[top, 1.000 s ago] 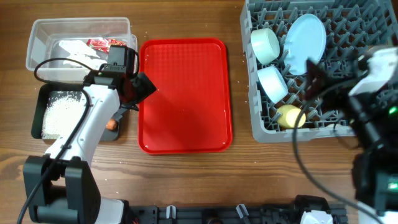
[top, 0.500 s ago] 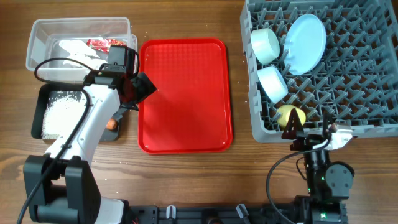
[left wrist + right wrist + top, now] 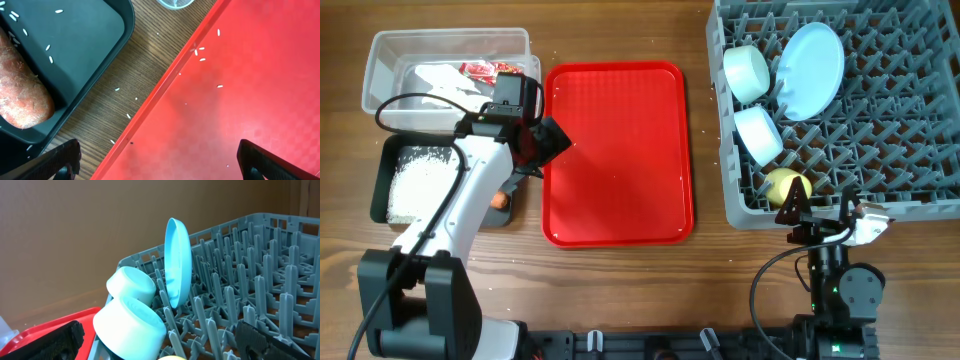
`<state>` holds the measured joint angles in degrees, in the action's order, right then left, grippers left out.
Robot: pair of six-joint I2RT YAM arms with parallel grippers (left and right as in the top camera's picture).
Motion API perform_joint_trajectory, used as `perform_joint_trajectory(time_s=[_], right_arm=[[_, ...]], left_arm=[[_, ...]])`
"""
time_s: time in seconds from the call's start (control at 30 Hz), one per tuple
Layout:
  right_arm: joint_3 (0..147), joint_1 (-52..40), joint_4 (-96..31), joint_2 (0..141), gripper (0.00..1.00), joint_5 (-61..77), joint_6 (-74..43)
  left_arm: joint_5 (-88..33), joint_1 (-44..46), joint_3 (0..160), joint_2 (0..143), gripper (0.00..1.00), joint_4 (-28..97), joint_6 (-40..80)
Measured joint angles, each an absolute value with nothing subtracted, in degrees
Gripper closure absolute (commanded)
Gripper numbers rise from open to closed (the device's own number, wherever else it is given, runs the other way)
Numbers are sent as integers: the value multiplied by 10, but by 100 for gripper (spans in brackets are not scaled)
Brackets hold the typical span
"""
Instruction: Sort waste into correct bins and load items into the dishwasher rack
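Note:
The grey dishwasher rack [image 3: 880,150] holds the pale blue plate [image 3: 810,70] on edge, two pale bowls [image 3: 747,72] [image 3: 758,134] and the yellow cup [image 3: 786,186]. My right gripper [image 3: 820,214] is open and empty, just in front of the rack's near edge; its view shows the plate [image 3: 177,260] and bowls [image 3: 127,325]. The clear tub [image 3: 380,60] holds the red wrapper [image 3: 480,69] and white paper [image 3: 435,80]. The black tub [image 3: 382,150] holds rice [image 3: 415,185] and the sweet potato. My left gripper [image 3: 548,140] is open and empty over the red tray's left edge. The spoon and brown lump are out of view.
The flat red tray [image 3: 620,150] lies between the bins and the rack, with a few rice grains [image 3: 200,52] on its rim and on the wood beside it. The left arm crosses over the black tub's right side.
My right arm has pulled back from above the rack's right side to just in front of the rack's near edge, its gripper empty. The left arm has not moved.

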<state>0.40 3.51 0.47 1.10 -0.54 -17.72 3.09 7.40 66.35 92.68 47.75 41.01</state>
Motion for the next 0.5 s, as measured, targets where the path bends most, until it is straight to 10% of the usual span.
perform_joint_trajectory(time_s=[0.5], right_arm=[[4, 35, 5, 11, 0, -5, -177]], left_arm=[[32, 74, 664, 923, 0, 525, 405]])
